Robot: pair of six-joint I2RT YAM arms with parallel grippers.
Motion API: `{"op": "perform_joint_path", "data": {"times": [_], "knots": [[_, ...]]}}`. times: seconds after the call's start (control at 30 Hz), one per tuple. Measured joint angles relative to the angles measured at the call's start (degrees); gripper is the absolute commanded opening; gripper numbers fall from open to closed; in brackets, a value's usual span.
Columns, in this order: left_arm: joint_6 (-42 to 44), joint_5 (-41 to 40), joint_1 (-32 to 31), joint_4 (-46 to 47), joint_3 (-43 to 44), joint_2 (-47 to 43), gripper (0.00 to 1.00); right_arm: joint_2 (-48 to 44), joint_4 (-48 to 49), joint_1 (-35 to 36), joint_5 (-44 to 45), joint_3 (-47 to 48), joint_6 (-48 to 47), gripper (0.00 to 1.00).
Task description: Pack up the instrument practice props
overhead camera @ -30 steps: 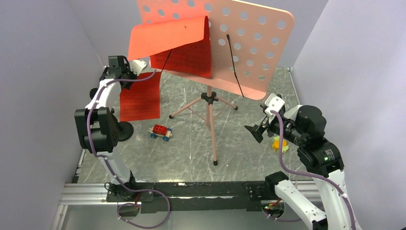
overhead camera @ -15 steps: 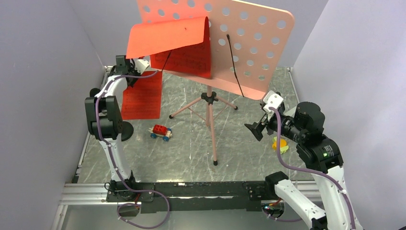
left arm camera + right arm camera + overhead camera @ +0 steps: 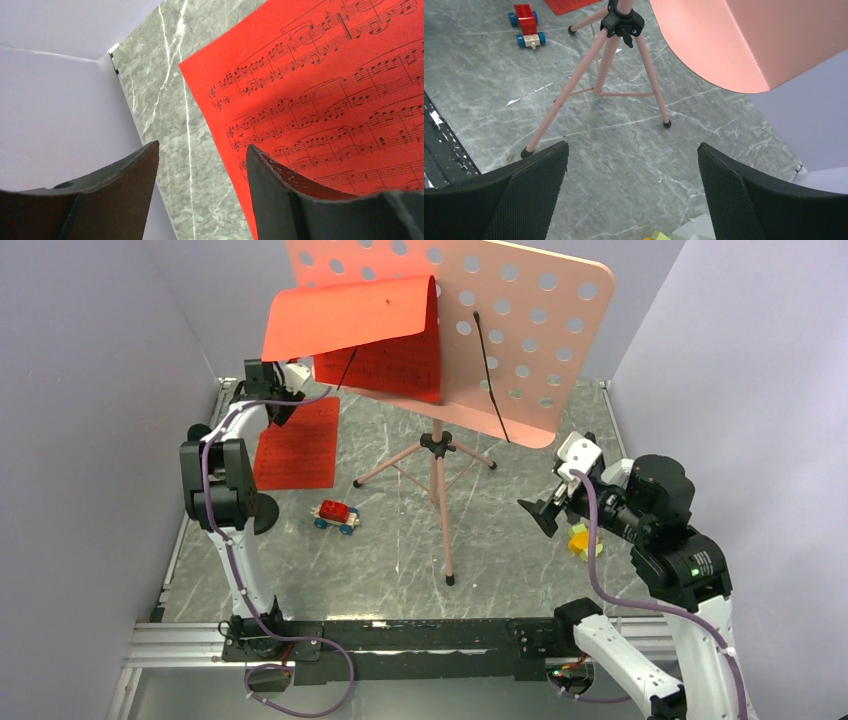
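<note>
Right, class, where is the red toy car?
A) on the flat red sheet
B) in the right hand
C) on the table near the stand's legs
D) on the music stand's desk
C: the toy car stands on the table, left of the stand's legs.

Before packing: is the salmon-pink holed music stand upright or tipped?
Upright: the salmon-pink music stand rests on spread tripod legs, feet on the grey table.

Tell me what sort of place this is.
Probably a robot test cell, not a music room: plain walls box in a marble-look tabletop, the left arm and right arm are bolted to a metal rail at its near edge, and the music stand shares it with a toy car.
</note>
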Motion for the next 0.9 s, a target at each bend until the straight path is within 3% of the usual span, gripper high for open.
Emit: {"op": "perform_joint_path", "data": {"times": [0.1,0.23,0.43,0.6,0.7,0.9], "knots": [[-1.64,0.09,-0.04,0.92,-2.34,-1.14,0.76,-0.63,-1.31,0.00,0.02,1.07,-0.79,0.99],[-3.72,2.60,-0.07,-0.09,-10.47,-8.24,0.78,-2.29,-3.37,0.00,0.33,1.40,-1.44,0.99],[-7.85,10.43,-1.16,-2.64,-22.99,-27.69,0.79,-3.37,-4.74,-0.50,0.39,2.36,-2.32,0.99],[-12.57,22.67,-1.77,-4.61,-28.59,-42.62,0.80,-3.76,-4.85,-0.66,0.31,2.36,-2.58,0.98],[-14.32,29.81,-3.04,-5.49,-32.09,-48.15,0.80,-5.73,-2.86,-0.68,-0.94,-3.10,-3.65,0.98],[-18.71,38.62,-8.09,-7.34,-40.30,-50.05,0.79,-8.92,3.28,-0.68,-2.95,-24.33,-9.57,0.96]]}}
